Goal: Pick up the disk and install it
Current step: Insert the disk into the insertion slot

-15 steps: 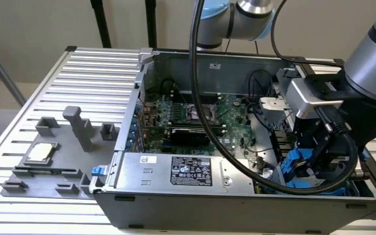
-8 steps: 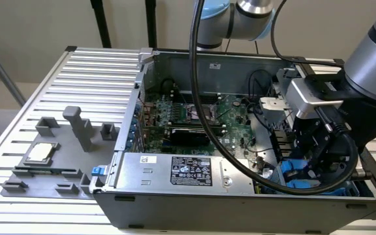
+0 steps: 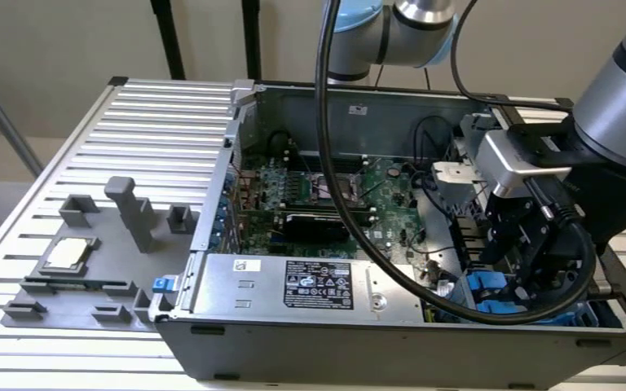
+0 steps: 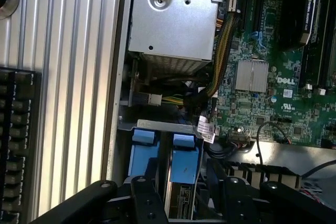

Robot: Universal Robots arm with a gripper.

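The disk [image 4: 185, 163] stands on edge in its bright blue carrier frame, low in the drive bay at the corner of the open computer case [image 3: 291, 98]. In the exterior view its blue frame [image 3: 485, 285] shows just beneath the black gripper [image 3: 531, 273], which reaches down into that bay at the exterior view's right. In the wrist view the gripper [image 4: 181, 182] has a black finger close against each side of the carrier, not shut on the disk. A second blue carrier [image 4: 143, 153] sits in the slot right beside it.
A silver box with a black label [image 3: 313, 285] lies along the case's front wall. The green motherboard [image 3: 335, 191] fills the case floor, with cable bundles [image 4: 220, 51] near the bay. A grey fixture [image 3: 85, 269] holding a small silver chip [image 3: 68, 254] sits on the slatted table.
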